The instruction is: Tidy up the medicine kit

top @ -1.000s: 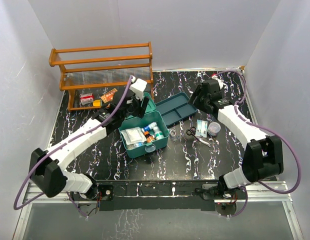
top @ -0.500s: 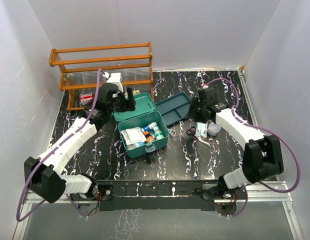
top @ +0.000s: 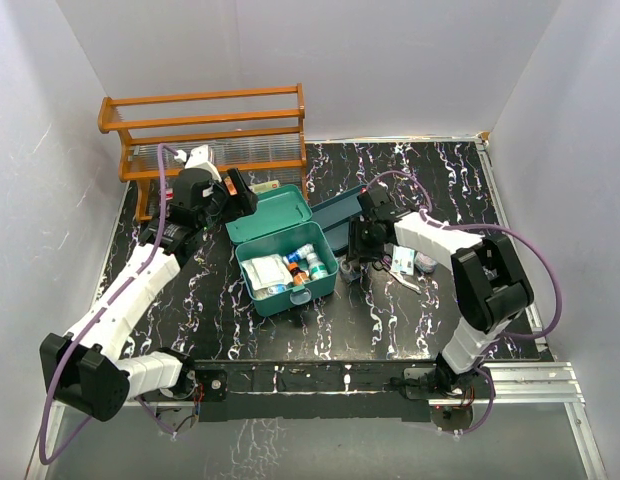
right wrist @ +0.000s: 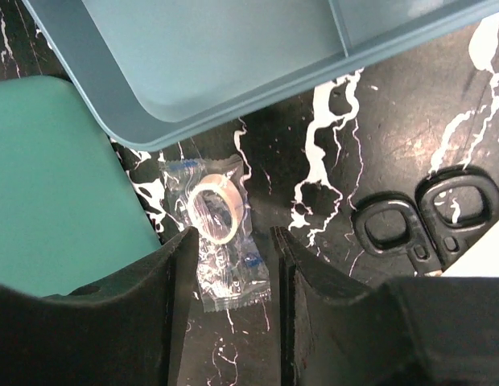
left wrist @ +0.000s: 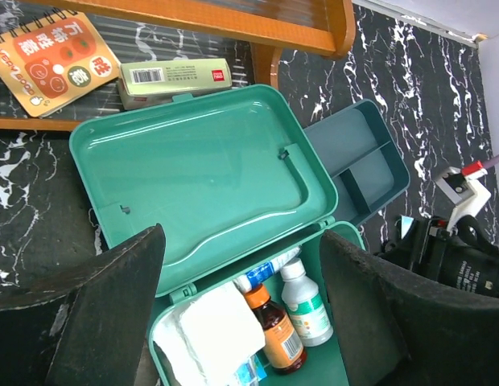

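Hovering with the left gripper spread wide above the open medicine kit, sitting mid-table beside the blue tray; straddling the wrapped tape roll with the right gripper, fingers narrowly parted.

Both the left arm and the right arm pair glossy white shells with blocky black joints, a purple cable trails along each, the fingers are matt black and grainy, and a small red tab, perhaps a connector, tops the right wrist.
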You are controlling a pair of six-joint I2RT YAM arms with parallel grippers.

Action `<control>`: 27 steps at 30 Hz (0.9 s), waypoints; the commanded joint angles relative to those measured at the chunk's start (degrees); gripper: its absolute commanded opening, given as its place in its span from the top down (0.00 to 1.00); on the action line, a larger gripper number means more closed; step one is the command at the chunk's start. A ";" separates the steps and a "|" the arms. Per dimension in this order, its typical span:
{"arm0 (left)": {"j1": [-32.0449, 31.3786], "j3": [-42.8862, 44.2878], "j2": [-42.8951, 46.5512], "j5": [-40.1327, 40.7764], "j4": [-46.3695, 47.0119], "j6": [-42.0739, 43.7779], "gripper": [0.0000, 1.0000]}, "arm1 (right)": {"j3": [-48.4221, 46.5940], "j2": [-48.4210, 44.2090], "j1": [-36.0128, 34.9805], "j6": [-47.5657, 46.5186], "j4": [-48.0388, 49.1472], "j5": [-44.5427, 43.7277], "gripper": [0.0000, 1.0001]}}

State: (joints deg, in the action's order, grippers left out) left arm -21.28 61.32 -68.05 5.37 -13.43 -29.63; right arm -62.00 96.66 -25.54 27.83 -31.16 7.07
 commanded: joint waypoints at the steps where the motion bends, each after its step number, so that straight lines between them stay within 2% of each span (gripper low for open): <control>1: 0.10 -0.37 0.19 -2.13 2.38 -2.05 0.24 | -4.31 1.23 -0.23 -2.75 1.52 -0.45 0.63; 8: 0.18 -0.05 -0.59 -1.53 2.75 -1.84 0.24 | -5.80 4.76 -0.73 -4.85 -0.47 0.31 0.70; 16: 0.18 -0.32 -0.88 -1.28 3.25 -1.93 0.23 | -5.74 6.14 -1.22 -6.58 -2.11 0.71 0.72; 27: 0.18 0.02 -0.68 -0.49 3.07 -1.18 0.23 | -5.25 7.38 -2.02 -6.87 -1.53 -1.09 0.80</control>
State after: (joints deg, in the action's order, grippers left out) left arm -21.26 61.06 -69.17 4.08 -11.11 -31.14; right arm -65.80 103.28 -26.94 22.06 -33.26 7.31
